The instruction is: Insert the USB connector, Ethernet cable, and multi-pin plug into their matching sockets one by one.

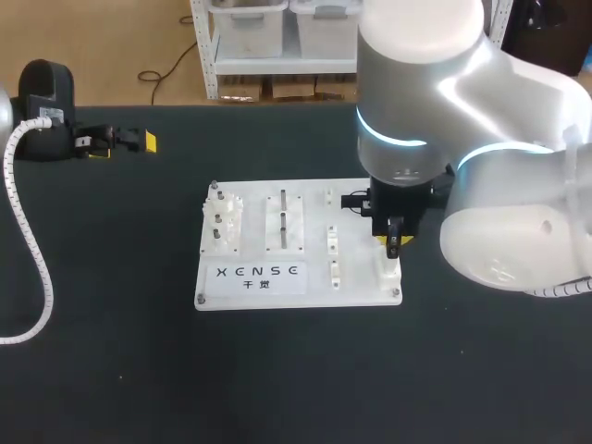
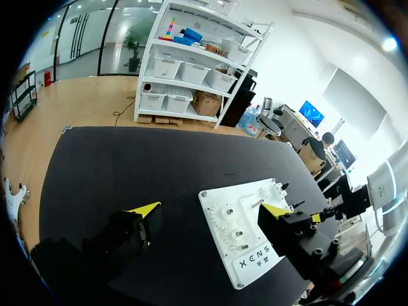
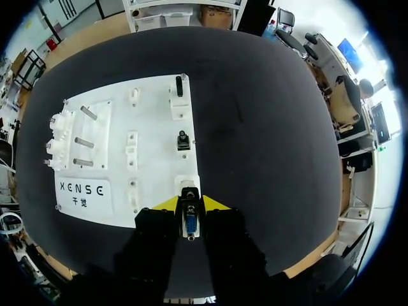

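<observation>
A white socket board lies mid-table. My right gripper hangs over its front right corner, shut on the multi-pin plug, which points down between the yellow tips. Just ahead of the plug stands a white socket block; whether they touch is hidden. Further ahead, a small black connector sits in one white holder and another black connector in the holder beyond it. My left gripper rests far off at the table's back left, open and holding nothing, its fingers spread wide.
Gear pegs and metal posts stand on the board's left half. A white coiled cable runs down the table's left side. My right arm's large body covers the table to the right of the board.
</observation>
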`<state>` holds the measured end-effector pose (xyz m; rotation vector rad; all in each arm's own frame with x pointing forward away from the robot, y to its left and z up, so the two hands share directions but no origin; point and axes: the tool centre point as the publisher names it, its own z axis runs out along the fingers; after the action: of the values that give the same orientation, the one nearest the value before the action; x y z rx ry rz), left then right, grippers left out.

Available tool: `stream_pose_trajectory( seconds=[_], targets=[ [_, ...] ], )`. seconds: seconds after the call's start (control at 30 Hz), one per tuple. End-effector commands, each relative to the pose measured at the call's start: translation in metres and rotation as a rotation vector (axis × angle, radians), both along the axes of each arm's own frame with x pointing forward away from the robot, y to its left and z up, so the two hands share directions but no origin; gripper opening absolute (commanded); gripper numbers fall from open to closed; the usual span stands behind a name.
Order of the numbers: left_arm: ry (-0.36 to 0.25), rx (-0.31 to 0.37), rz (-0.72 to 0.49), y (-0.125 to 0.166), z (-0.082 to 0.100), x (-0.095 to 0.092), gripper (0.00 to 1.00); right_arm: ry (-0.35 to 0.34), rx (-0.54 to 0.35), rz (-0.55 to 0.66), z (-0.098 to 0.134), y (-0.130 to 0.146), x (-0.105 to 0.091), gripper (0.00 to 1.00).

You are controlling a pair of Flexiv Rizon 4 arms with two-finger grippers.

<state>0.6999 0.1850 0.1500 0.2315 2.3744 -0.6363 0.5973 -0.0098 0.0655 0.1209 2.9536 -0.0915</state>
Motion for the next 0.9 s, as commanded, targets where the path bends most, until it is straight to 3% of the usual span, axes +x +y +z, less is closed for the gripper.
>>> stream_pose_trajectory(
  seconds=[0.03,0.9],
  targets=[
    [0.0,0.0,0.0,0.0,0.0,0.0,1.0,-0.003,-0.002,-0.002,-0.0004,0.0002,-0.0002,0.0],
    [0.0,0.0,0.0,0.0,0.0,0.0,1.0,-0.008,-0.006,-0.002,-0.0024,-0.0004,-0.0008,0.0]
  ],
)
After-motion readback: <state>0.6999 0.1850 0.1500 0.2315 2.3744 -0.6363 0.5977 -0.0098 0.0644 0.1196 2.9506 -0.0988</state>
